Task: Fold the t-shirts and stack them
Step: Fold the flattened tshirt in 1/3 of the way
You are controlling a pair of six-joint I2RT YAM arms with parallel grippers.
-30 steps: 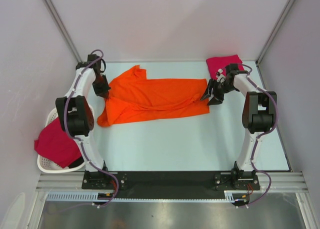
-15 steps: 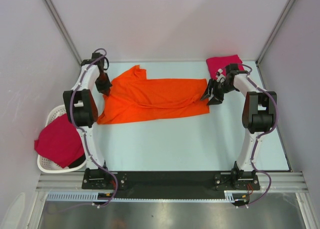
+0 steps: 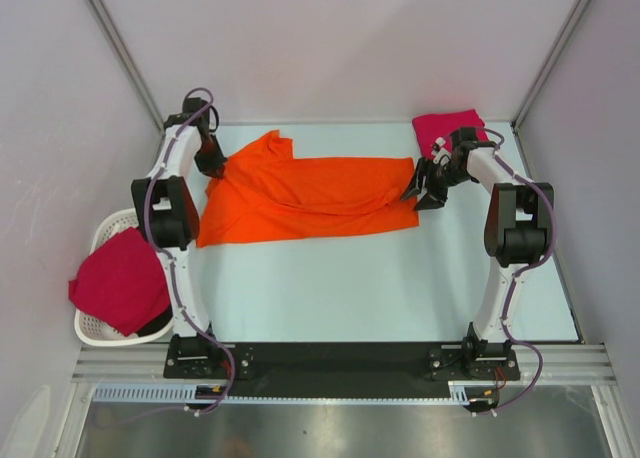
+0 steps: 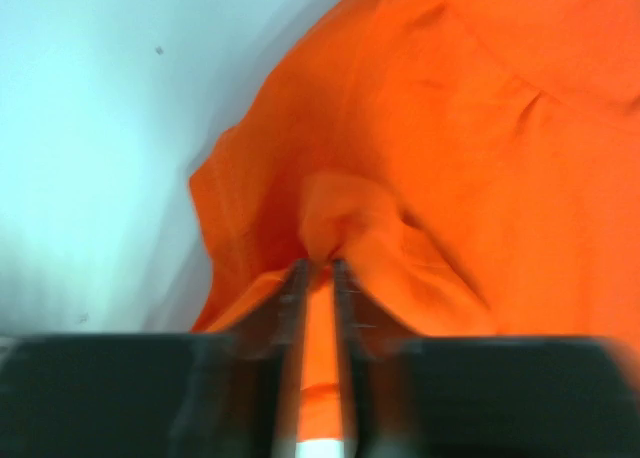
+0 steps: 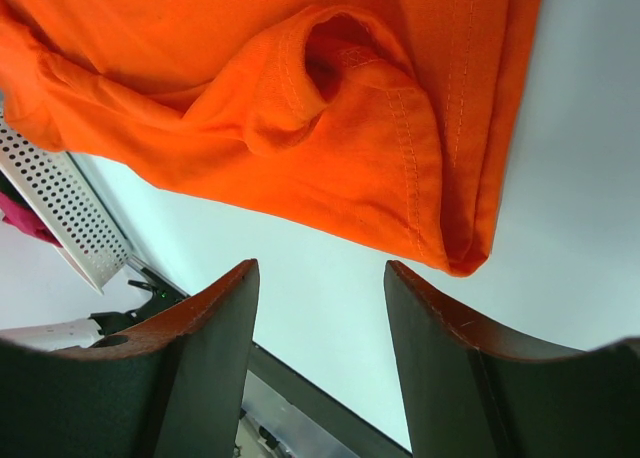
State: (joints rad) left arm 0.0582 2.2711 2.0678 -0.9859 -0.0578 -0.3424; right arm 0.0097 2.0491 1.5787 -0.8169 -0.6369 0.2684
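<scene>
We see the bright orange cotton t-shirt spread crosswise on the pale blue table, upper middle of the top view. At its upper left edge the left gripper has narrow jaws pinching a bunch of orange cloth. At its right end the right gripper stands wide, holding nothing. A folded crimson-pink t-shirt lies upper right. Another crimson-pink shirt drapes over the white slatted plastic basket, lower left.
</scene>
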